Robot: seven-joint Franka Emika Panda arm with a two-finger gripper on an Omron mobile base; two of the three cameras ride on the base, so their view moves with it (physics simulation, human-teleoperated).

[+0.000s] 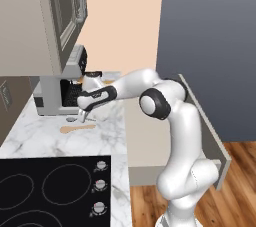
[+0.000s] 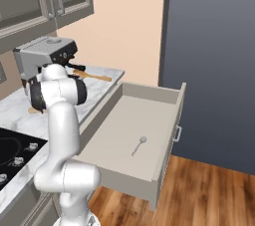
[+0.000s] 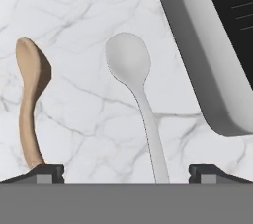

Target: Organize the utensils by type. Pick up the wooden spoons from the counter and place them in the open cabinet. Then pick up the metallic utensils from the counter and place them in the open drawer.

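Hand view, left to right: one wooden spoon (image 3: 30, 94), tan and curved, lying on the white marble counter (image 3: 89, 11); one silver metal spoon (image 3: 134, 90), bowl away from the camera, handle running down between the two spread fingertips (image 3: 47, 172); grey base of the coffee machine (image 3: 207, 70). Gripper (image 3: 126, 174) open wide, holding nothing, poised directly over the metal spoon. Right base view: second wooden spoon (image 2: 92, 75) on the counter beside the machine; open drawer (image 2: 129, 135) holding one small silver spoon (image 2: 139, 146).
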